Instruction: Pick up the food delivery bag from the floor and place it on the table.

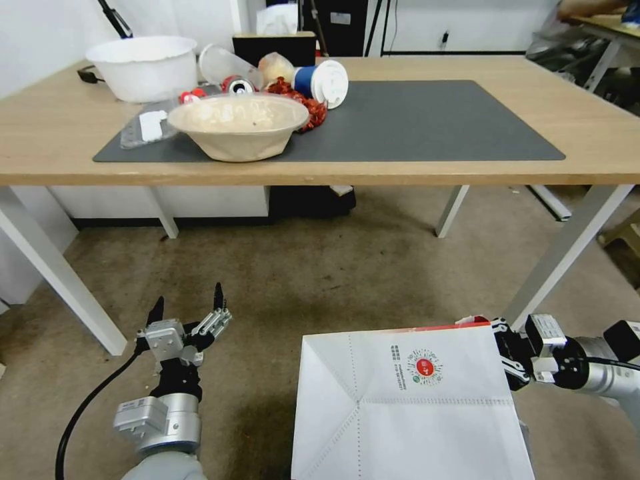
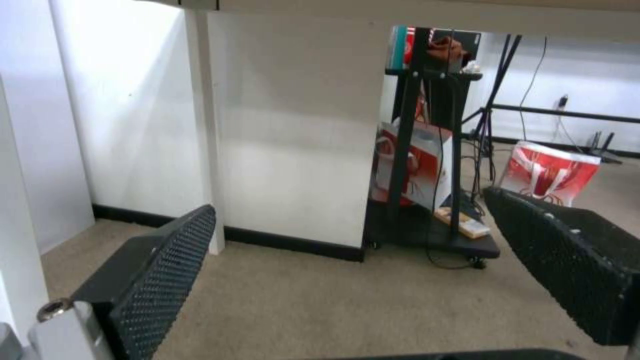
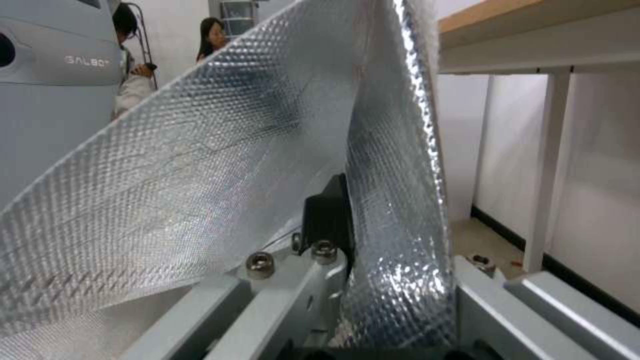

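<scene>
**Bag Gripped at Upper Edge, Below Table Level**

The food delivery bag (image 1: 407,407) was positioned in front of the table (image 1: 40,143), lower than the tabletop, with its white panel and round red logo facing the head camera. The right gripper (image 1: 508,360) was clamped on the bag's right upper edge; the wrist view showed silver foil lining (image 3: 220,180) pinched between its fingers. The left gripper (image 1: 190,309) hung over the floor (image 1: 320,280) with fingers spread apart, holding nothing.

White food delivery bag (image 1: 407,407) before table (image 1: 600,143)
</scene>
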Motion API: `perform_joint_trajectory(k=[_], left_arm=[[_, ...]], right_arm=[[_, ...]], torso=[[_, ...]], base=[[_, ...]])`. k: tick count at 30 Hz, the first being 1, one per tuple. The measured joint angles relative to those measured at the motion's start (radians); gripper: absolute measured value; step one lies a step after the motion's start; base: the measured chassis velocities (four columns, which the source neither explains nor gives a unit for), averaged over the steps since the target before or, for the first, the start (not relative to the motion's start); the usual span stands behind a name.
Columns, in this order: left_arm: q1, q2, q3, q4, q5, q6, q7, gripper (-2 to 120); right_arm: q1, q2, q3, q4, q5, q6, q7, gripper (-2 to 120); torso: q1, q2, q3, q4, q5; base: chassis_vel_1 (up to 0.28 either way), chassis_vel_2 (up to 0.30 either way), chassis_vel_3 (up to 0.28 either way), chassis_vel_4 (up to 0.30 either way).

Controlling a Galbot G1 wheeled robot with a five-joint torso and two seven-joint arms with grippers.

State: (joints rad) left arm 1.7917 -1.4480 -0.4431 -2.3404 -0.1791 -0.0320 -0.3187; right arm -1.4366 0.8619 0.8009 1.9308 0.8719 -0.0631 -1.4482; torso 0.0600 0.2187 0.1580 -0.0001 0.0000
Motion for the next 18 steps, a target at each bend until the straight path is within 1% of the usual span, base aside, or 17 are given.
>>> perform_joint_trajectory(k=[6,10,15,18], left_arm=[[0.0,0.0,0.001,0.0,0.001,0.0,0.0,100],[0.0,0.0,0.001,0.0,0.001,0.0,-0.001,100],[0.0,0.002,0.0,0.0,-0.001,0.0,-0.001,100],[0.0,0.003,-0.001,-0.001,-0.001,0.0,0.0,100]], right_arm=[[0.0,0.0,0.002,0.002,0.001,0.0,0.0,0],[-0.001,0.002,0.003,0.004,0.001,-0.001,0.0,0],[-0.001,0.002,0.003,0.005,0.001,-0.002,0.001,0],[-0.001,0.003,0.004,0.008,0.002,-0.002,0.002,0]], torso=[[0.007,0.022,0.015,0.0,0.0001],[0.012,0.041,0.029,0.0,0.0],[0.015,0.056,0.041,0.0,0.0],[0.021,0.073,0.053,0.0,0.0]], base=[[0.0,0.0,0.0,0.0],[0.0,0.0,0.0,0.0],[0.0,0.0,0.0,0.0],[0.0,0.0,0.0,0.0]])
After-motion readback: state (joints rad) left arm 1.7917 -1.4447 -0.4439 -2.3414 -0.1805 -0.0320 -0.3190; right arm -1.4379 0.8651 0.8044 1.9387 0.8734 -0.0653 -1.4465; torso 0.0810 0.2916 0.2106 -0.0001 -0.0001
